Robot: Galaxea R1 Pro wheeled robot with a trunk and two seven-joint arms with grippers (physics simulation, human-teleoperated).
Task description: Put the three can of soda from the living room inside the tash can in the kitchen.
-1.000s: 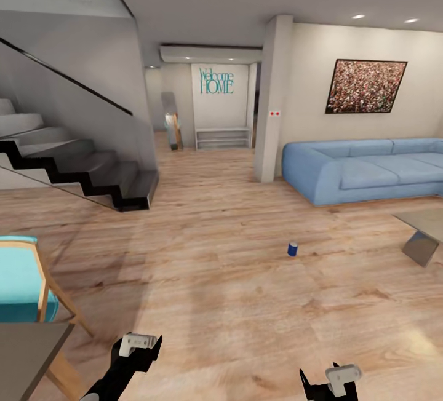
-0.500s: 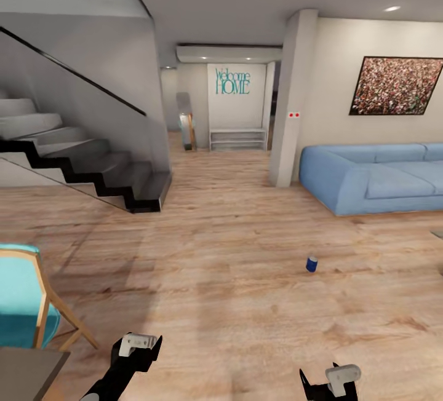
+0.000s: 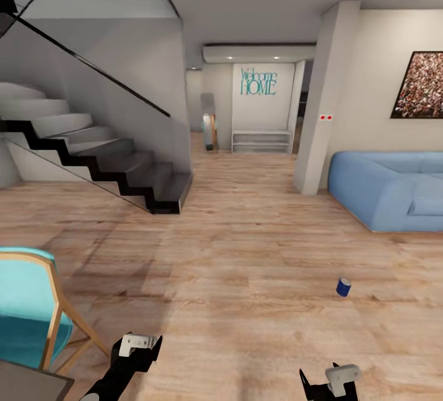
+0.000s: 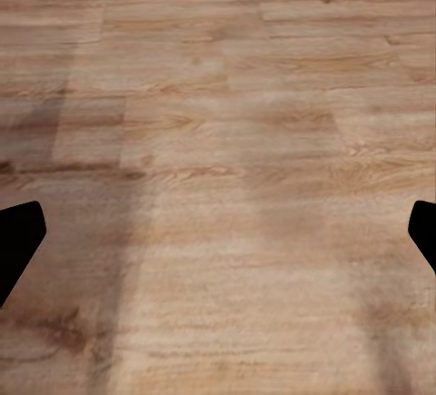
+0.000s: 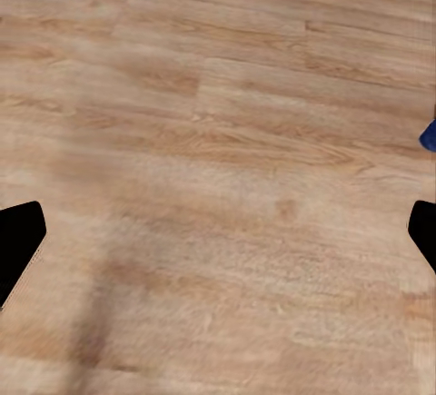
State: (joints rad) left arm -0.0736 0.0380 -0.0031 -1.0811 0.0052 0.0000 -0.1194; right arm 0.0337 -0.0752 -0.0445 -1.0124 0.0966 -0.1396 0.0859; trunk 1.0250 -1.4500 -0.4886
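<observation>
A dark blue can of soda (image 3: pixel 343 286) stands upright on the wooden floor of the living room, ahead and to the right of me. A sliver of blue (image 5: pixel 429 136) at the edge of the right wrist view is that can. My left gripper (image 3: pixel 140 352) hangs low in front of me, open (image 4: pixel 218 241) over bare floor boards. My right gripper (image 3: pixel 326 382) is also low and open (image 5: pixel 218 241), short of the can and holding nothing. The tash can and the kitchen are out of view.
A light-blue sofa (image 3: pixel 387 195) stands at the right beside a white pillar (image 3: pixel 320 99). A black and grey staircase (image 3: pixel 104 167) fills the left. A turquoise chair with a wooden frame (image 3: pixel 31 309) is close at my left. A hallway with a "Welcome HOME" wall (image 3: pixel 258 81) lies straight ahead.
The whole picture has shifted right and down, so the camera has turned left and moved forward. The glass table has left the view. Both arms keep their place in the view.
</observation>
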